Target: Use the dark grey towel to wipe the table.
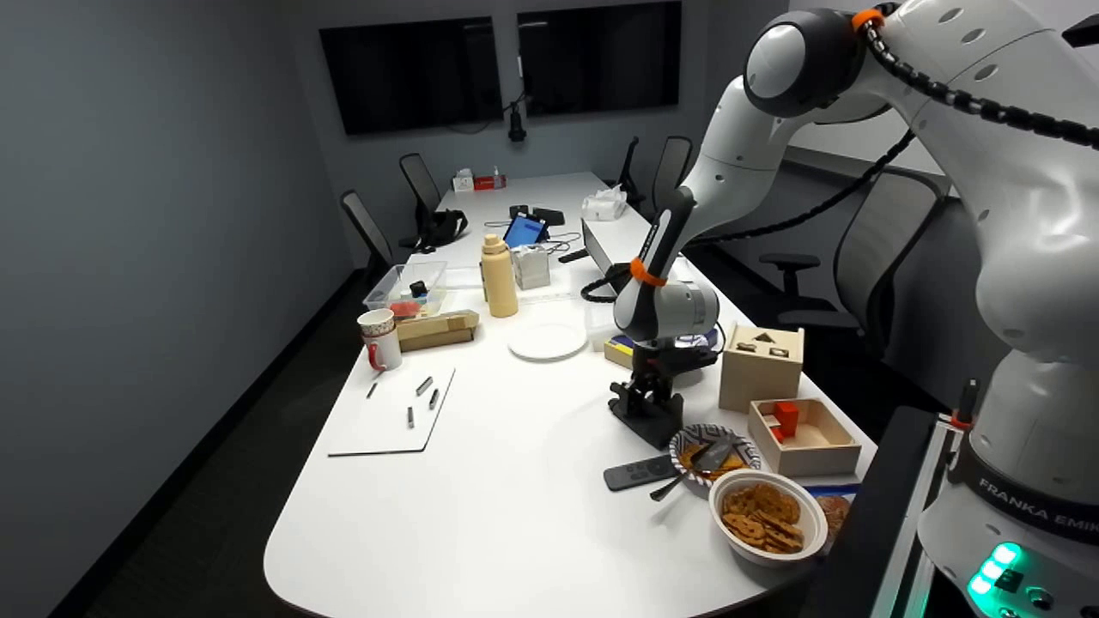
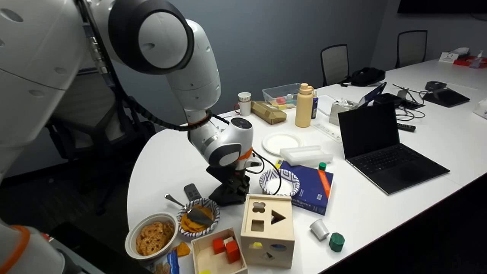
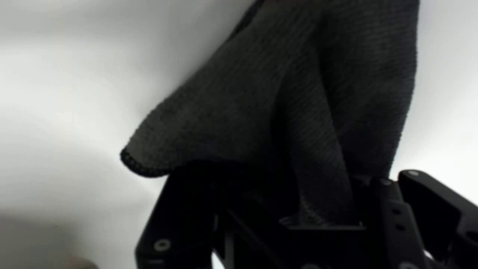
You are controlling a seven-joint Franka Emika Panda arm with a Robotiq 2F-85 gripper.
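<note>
Dark grey towel [image 3: 231, 116] (creased) touches table [image 1: 498, 515] beneath pincer [image 1: 649, 396].

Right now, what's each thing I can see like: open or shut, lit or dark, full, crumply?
Dark grey towel: rumpled.
Gripper: at the towel; too dark to tell open or shut.
Table: cluttered.
Laptop: open, screen dark.
Small screen: lit blue.
Wall screens: dark.
Blue book: closed, lying flat.
Tan bottle: upright, cap on.
Clear bin: open-topped, things inside.
White bowl: filled with brown snacks.
Wooden tray: open, red blocks inside.
</note>
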